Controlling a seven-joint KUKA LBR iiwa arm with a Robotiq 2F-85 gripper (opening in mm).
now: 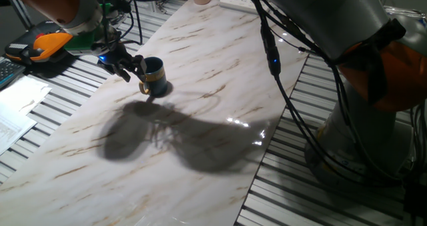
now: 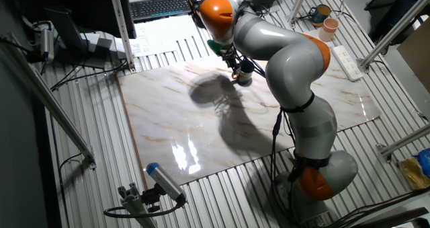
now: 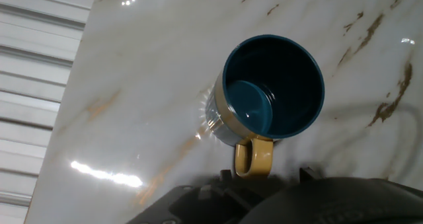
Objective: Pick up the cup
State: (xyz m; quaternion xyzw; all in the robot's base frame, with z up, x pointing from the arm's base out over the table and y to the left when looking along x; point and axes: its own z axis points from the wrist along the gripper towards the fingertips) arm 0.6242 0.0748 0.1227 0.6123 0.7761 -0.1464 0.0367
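Observation:
The cup [image 1: 155, 74] is a small dark navy mug with a yellow handle and a gold band. It stands upright on the marble tabletop [image 1: 213, 113] near its far left edge. It also shows in the other fixed view [image 2: 246, 72]. In the hand view I look down into the cup [image 3: 272, 85], and its handle [image 3: 254, 156] points toward my hand. My gripper [image 1: 128, 65] is right beside the cup on the handle side. In the hand view the gripper [image 3: 264, 176] has its two fingertips apart, either side of the handle's end, without closing on it.
A pale pink cup [image 2: 328, 28] and a white power strip [image 2: 349, 58] sit off the far end of the tabletop. A keyboard [image 2: 160, 6] and papers [image 1: 17, 113] lie beyond the left side. Cables [image 1: 280, 73] hang from my arm over the table.

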